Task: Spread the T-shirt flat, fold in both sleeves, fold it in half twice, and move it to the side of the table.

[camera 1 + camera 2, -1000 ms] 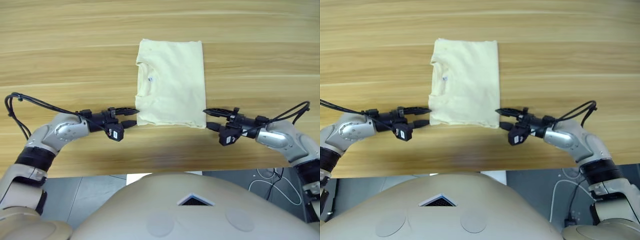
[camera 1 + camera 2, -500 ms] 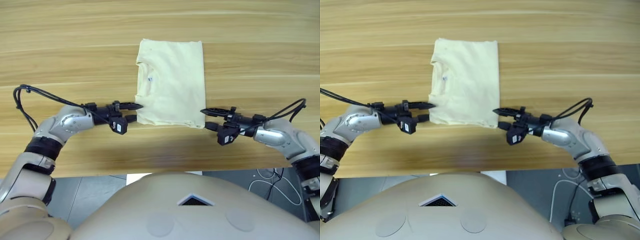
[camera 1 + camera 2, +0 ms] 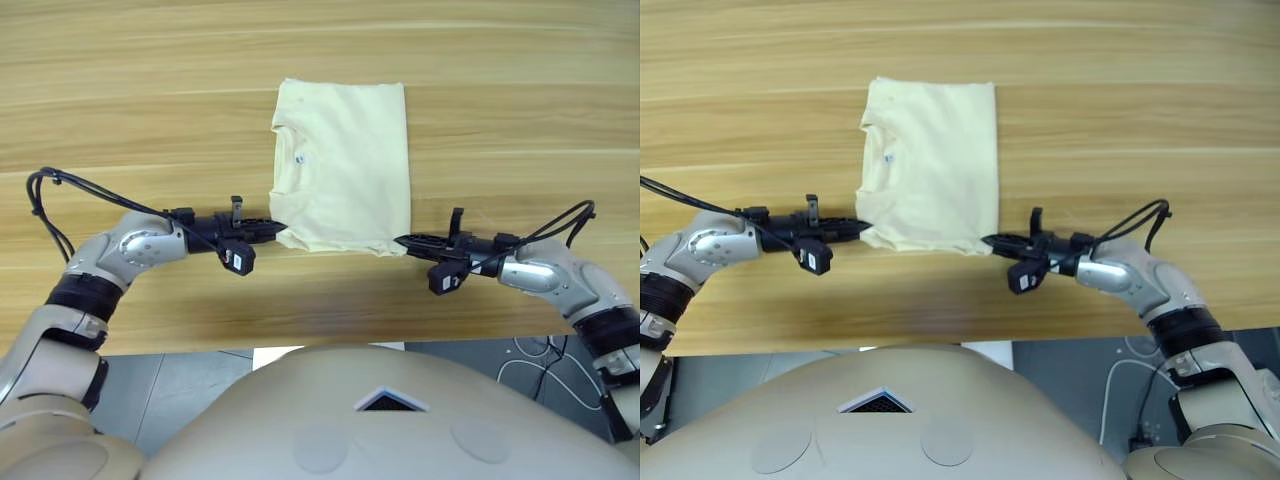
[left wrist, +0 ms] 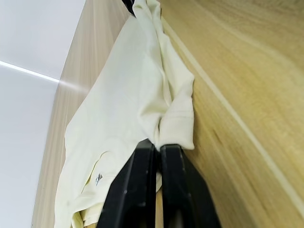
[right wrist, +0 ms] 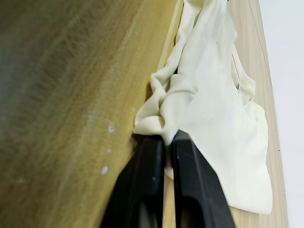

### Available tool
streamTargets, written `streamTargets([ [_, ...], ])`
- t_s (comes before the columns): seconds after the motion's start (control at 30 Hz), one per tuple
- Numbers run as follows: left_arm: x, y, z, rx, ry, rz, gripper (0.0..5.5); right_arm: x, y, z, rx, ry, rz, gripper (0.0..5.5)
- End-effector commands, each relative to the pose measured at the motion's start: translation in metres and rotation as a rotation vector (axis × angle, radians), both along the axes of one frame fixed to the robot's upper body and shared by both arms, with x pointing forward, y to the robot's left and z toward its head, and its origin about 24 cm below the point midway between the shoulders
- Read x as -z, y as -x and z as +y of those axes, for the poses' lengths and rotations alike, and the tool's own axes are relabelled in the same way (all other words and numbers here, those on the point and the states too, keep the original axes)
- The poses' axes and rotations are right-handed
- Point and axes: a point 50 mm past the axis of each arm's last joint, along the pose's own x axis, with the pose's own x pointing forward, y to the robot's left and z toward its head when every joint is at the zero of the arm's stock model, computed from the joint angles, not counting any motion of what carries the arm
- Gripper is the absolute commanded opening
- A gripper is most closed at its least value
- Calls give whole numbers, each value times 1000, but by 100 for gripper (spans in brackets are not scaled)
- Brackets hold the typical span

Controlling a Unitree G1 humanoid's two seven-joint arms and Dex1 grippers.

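A pale yellow T-shirt (image 3: pixel 342 165) lies folded into a narrow rectangle on the wooden table (image 3: pixel 120 120), collar to the left. My left gripper (image 3: pixel 277 228) is shut on the shirt's near left corner, the cloth bunched between its black fingers (image 4: pixel 142 166). My right gripper (image 3: pixel 402 241) is shut on the near right corner, where the hem gathers at the fingertips (image 5: pixel 164 142). Both near corners are still down on the wood.
The table's front edge (image 3: pixel 300 345) runs just behind both forearms, with grey floor and cables (image 3: pixel 540 360) below it. Bare wood stretches to the left, right and far side of the shirt.
Both grippers went from open beside the shirt's near corners to shut on them. The near edge of the shirt is now puckered.
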Motion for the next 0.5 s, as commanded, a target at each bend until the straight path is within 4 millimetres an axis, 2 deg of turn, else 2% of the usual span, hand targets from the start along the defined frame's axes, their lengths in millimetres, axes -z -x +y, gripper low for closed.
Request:
streamTargets([
  [0.03, 23, 19, 8, -29, -69, 111, 0, 7, 2, -1, -15, 52, 22, 7],
  [0.23, 18, 11, 10, -140, 29, 37, 0, 3, -2, -8, 57, -8, -10, 7],
  [0.37, 24, 21, -1, -117, 79, 56, 0, 2, 0, -8, 112, -90, -27, 7],
  [0.43, 21, 22, -4, -101, 75, 29, 0, -2, 4, -15, 125, -76, -14, 7],
  [0.5, 16, 33, -3, -85, 73, 39, 0, -3, 18, -21, 141, -69, 29, 7],
])
